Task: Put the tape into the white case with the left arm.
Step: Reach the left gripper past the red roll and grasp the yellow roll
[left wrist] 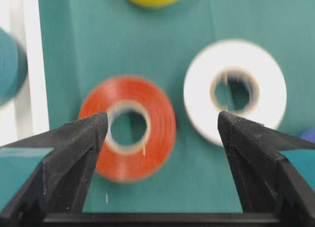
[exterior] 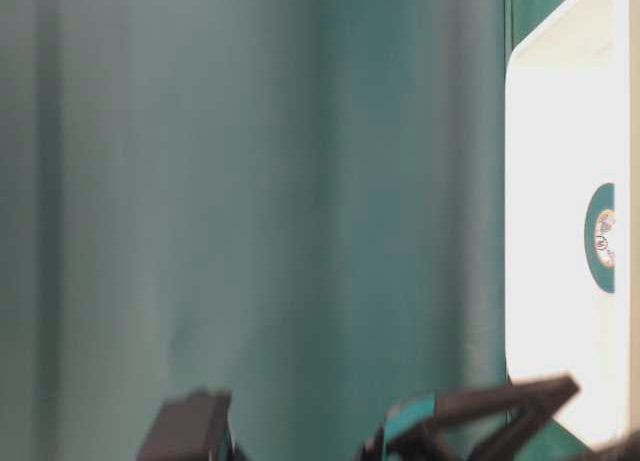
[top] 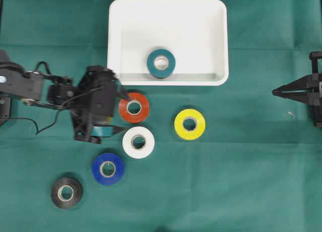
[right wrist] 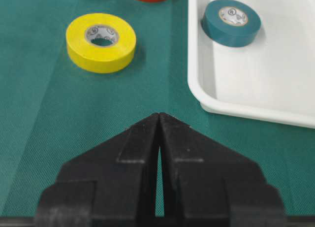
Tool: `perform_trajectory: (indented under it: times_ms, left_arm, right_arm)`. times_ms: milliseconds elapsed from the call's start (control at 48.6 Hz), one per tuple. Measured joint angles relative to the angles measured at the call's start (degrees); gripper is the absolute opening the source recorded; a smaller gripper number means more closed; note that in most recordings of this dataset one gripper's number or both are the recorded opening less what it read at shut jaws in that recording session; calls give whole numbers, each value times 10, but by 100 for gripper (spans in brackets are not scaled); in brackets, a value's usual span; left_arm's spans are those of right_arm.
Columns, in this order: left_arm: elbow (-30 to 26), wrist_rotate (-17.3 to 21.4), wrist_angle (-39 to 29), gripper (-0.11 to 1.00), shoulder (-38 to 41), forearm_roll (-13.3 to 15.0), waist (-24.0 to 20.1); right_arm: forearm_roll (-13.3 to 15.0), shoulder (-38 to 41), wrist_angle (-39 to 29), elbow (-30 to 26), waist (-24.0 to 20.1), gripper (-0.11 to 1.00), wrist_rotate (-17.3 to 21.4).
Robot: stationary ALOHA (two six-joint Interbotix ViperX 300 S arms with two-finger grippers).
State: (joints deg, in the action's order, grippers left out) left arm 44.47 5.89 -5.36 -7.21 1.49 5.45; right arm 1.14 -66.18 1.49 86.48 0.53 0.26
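Note:
The white case (top: 115,41) lies at the back of the green cloth with a teal tape roll (top: 161,63) inside it. My left gripper (top: 125,111) stands open next to the red tape (top: 134,107), holding nothing. In the left wrist view the left gripper (left wrist: 162,119) has the red tape (left wrist: 157,138) between its fingers, close to the left fingertip. The white tape (left wrist: 266,89) shows past the right fingertip. My right gripper (top: 274,91) rests shut at the right edge, and the right wrist view shows the right gripper (right wrist: 159,114) empty.
Loose rolls lie on the cloth: white tape (top: 138,142), yellow tape (top: 189,124), blue tape (top: 107,168) and black tape (top: 66,192). The case's front rim (right wrist: 246,111) runs just beyond the red roll. The left arm's black cable (top: 48,124) trails at the left.

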Motion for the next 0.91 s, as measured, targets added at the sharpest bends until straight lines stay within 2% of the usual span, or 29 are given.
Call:
perform_trajectory:
  times_ms: [247,577,906]
  left_arm:
    - [-69,0,-1,90,64,0,0]
    - [-134,0,-3,90,132,0,1]
    - [-196,0,-25,90,193,-1,24]
  right_arm:
    - [0,0,0,-1,0,-9,-1]
    - [0,0,3,1,1,-9,8]
    - [0,0,4,2,1,-9,10]
